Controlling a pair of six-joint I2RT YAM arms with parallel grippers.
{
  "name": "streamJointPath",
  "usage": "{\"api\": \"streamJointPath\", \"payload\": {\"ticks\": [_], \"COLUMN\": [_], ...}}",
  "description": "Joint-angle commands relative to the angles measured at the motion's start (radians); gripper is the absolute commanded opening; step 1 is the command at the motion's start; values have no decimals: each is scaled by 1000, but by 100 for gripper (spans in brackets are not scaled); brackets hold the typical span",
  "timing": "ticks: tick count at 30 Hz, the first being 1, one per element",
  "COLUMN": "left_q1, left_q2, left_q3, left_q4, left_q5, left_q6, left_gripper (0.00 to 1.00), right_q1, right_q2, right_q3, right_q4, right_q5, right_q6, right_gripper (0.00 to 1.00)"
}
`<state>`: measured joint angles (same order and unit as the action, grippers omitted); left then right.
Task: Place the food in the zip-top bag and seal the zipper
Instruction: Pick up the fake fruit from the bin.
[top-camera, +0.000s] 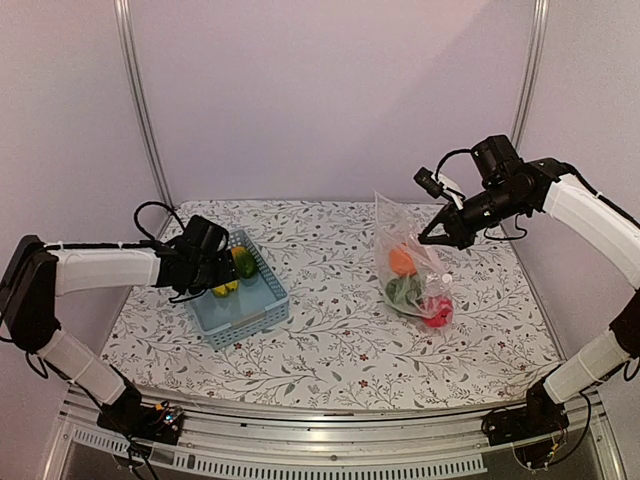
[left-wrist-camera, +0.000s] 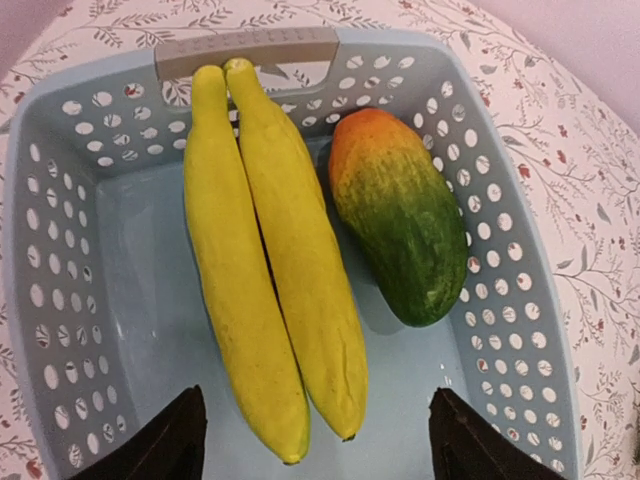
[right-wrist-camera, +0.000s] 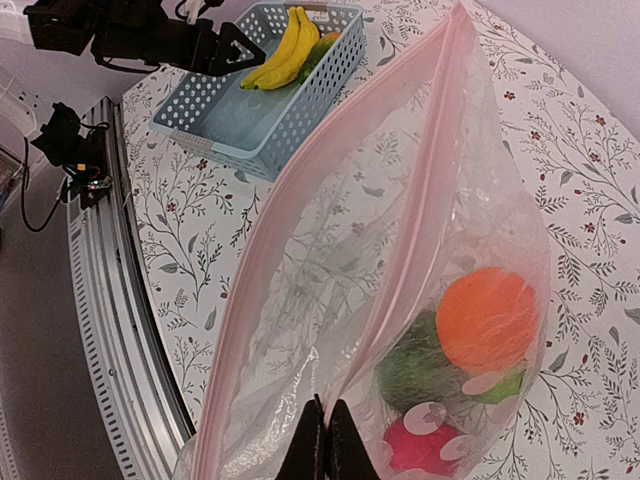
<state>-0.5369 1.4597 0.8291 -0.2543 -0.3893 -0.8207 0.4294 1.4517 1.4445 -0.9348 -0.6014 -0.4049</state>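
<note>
The left fingers (left-wrist-camera: 315, 445) are apart and hold nothing. They hang right over the basket (left-wrist-camera: 60, 250). Just under them, and running on ahead, lies the banana (left-wrist-camera: 270, 260), two yellow pieces side by side. The mango (left-wrist-camera: 400, 220) lies close on its right. These two are not in the bag yet.

I think the step now is to pick one up. To do it well, the fingers should go straight down with one tip on each side of the banana, near its middle. They should not bump the mango or the basket wall. Then squeeze softly and lift.

The right fingers (right-wrist-camera: 327, 440) are pressed together on the edge of the bag (right-wrist-camera: 330, 230), pinching it and holding its top up. Right beside them, inside the bag, sit the red ball (right-wrist-camera: 420, 450), a green piece (right-wrist-camera: 410, 370) and the orange (right-wrist-camera: 487, 320). The pink zipper (right-wrist-camera: 435, 150) runs away from them, and the mouth is open. These fingers should hold the mouth wide and steady above the table (right-wrist-camera: 190, 260).
</note>
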Motion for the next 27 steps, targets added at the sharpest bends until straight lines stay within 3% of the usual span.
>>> {"api": "streamJointPath", "payload": {"ticks": [1,2,8,19,25,27], "left_q1": [3,8,30,44,-2,-13], "left_q2": [131,151,240,268,129,46], "left_q3": [55,64,98,116,74,47], "left_q4": [-51,-53,-23,-4,-60,-74], "left_q5": [32,36,35,22,18,26], "left_q6": [-52,-58,-72,-32,-5,5], "left_gripper": [92,99,99,67,46,43], "right_q1": [2,2,2,2,2,3], "right_q2": [5,3,-19,-20,-16,-12], "right_q3": [9,6,-25,-26,-26,-24], "right_q4": [-15,-15,-7,-5,-3,-3], "right_q5": [-9,-9,-11,-18,-15,-16], "right_q6": [-3,-4,-5,-8,-12,-12], "right_gripper": [0,0,0,0,0,0]}}
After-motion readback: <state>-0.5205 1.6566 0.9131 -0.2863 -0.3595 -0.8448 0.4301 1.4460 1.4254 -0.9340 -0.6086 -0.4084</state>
